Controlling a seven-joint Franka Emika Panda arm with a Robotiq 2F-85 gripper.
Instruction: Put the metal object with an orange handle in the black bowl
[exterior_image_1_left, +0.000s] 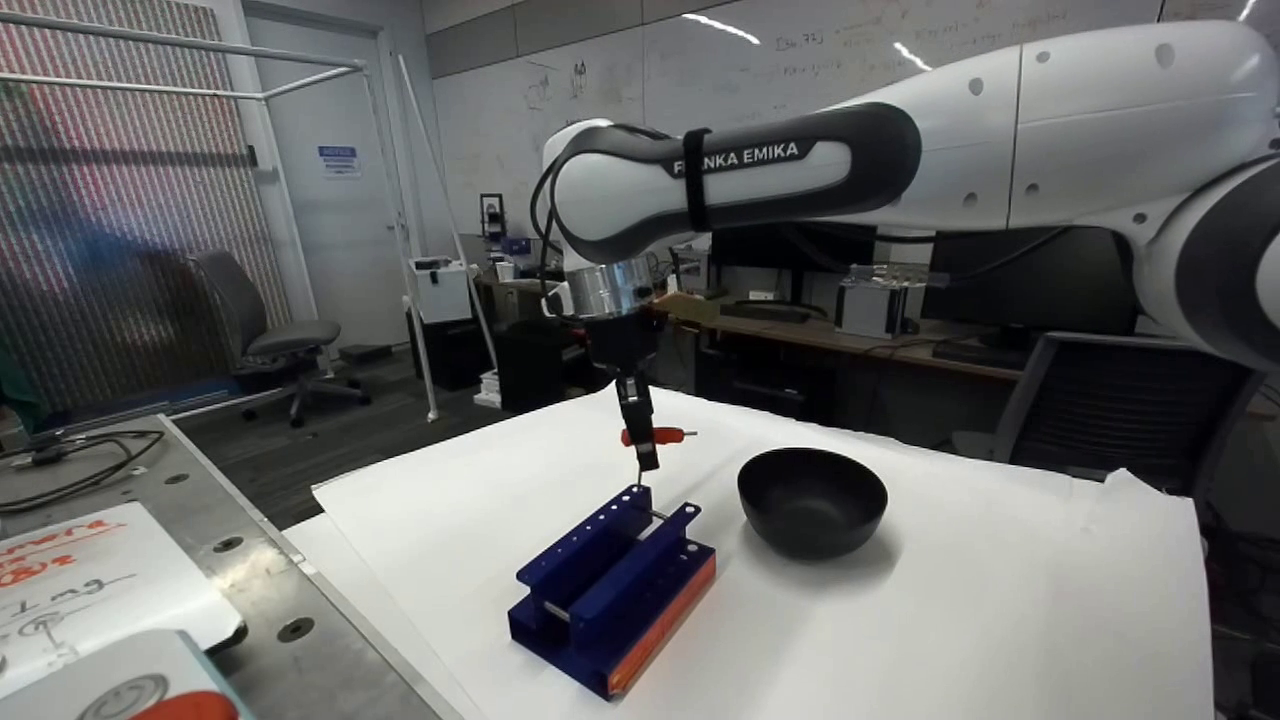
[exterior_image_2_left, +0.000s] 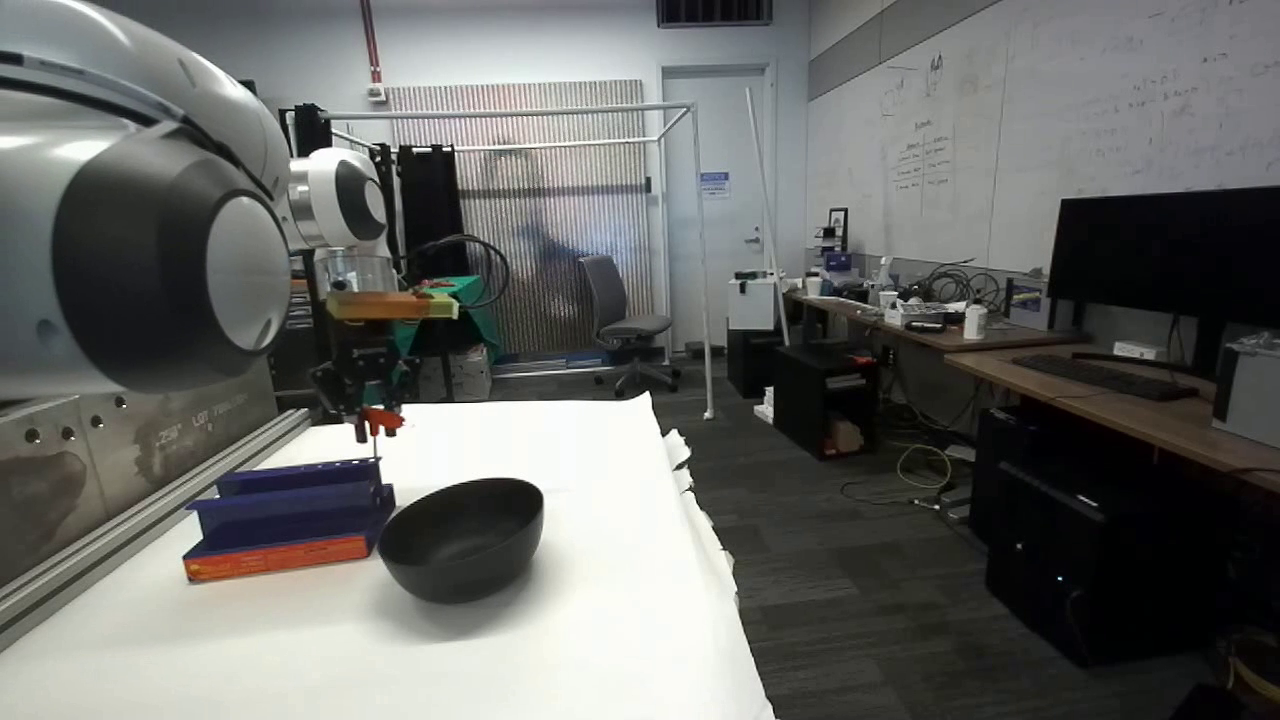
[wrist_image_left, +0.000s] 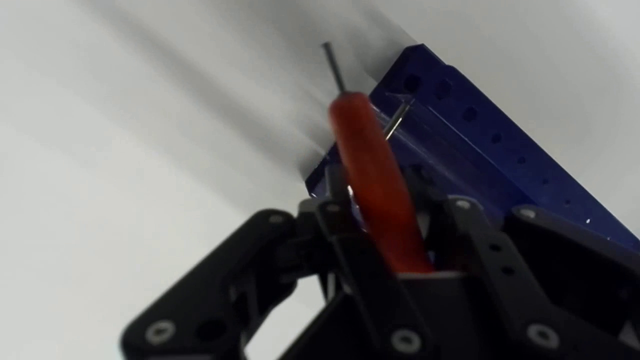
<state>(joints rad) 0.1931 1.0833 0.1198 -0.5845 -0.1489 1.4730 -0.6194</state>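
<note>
The metal object with an orange handle (exterior_image_1_left: 667, 436) is in my gripper (exterior_image_1_left: 648, 462), above the far end of the blue rack. In the wrist view its red-orange handle (wrist_image_left: 372, 170) lies between the fingers (wrist_image_left: 377, 175), with a short metal tip sticking out. My gripper is closing on the handle. In an exterior view a thin metal rod (exterior_image_2_left: 375, 446) runs down from the handle to the rack's end; I cannot tell whether its tip is inside a hole. The black bowl (exterior_image_1_left: 812, 520) stands upright beside the rack; it also shows in an exterior view (exterior_image_2_left: 460, 565), not in the wrist view.
The blue and orange slotted rack (exterior_image_1_left: 640, 595) stands on the white-covered table (exterior_image_1_left: 1000, 600), directly under the gripper, with upright walls and holes. It also shows in the wrist view (wrist_image_left: 520, 145). A metal ledge (exterior_image_1_left: 290, 580) runs along one table side.
</note>
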